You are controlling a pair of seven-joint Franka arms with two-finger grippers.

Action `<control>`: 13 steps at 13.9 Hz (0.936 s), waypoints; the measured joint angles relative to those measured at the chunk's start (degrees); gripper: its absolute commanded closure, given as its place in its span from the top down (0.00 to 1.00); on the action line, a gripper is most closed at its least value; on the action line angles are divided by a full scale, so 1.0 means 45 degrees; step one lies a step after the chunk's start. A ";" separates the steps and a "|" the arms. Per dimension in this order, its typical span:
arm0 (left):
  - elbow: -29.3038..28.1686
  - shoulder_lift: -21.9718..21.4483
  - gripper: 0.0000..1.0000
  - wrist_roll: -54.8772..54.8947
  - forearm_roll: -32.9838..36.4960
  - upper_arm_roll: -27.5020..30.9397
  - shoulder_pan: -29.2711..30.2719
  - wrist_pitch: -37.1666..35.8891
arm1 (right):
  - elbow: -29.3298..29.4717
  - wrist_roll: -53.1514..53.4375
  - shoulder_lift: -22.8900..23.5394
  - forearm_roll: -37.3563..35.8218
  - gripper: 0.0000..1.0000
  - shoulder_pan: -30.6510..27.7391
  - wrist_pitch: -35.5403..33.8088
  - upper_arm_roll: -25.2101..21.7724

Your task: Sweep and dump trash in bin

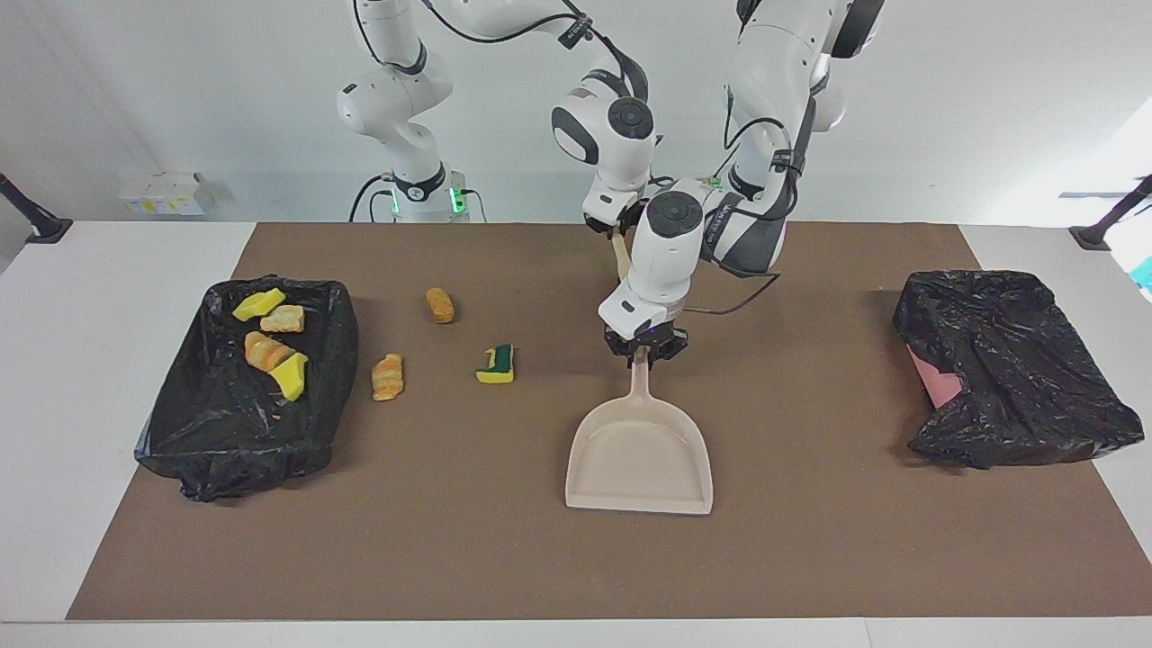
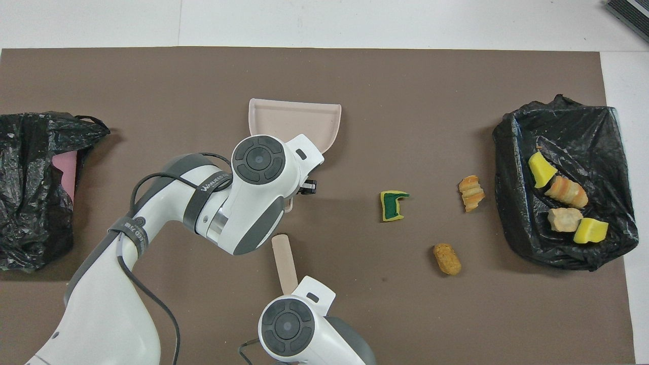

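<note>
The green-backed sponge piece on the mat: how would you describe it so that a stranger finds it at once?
Start from the open black-lined bin at the right arm's end of the table. Three scraps lie loose on the brown mat between this bin and the beige dustpan. The green-backed sponge piece is the one nearest to the dustpan, yellow with a dark green top, while its two neighbours are tan-orange lumps.
</note>
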 measured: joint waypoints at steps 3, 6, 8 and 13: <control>0.0146 -0.0284 0.00 0.0274 0.0161 0.0073 0.0499 -0.0036 | 0.0056 0.0045 -0.1310 0.0000 0.00 -0.0690 -0.2037 -0.0058; 0.0164 -0.0852 0.00 0.1541 0.0173 0.0103 0.1332 -0.0533 | -0.0507 0.0210 -0.3468 -0.0002 0.00 -0.1762 -0.4126 -0.0099; 0.0167 -0.1247 0.00 0.3037 0.0181 0.0122 0.1902 -0.1166 | -0.1426 0.0246 -0.4684 -0.0106 0.00 -0.2985 -0.5074 -0.0124; 0.0160 -0.2009 0.00 0.7996 0.0186 0.0154 0.2996 -0.2852 | -0.2377 0.0056 -0.5930 -0.1219 0.00 -0.5884 -0.6016 -0.0192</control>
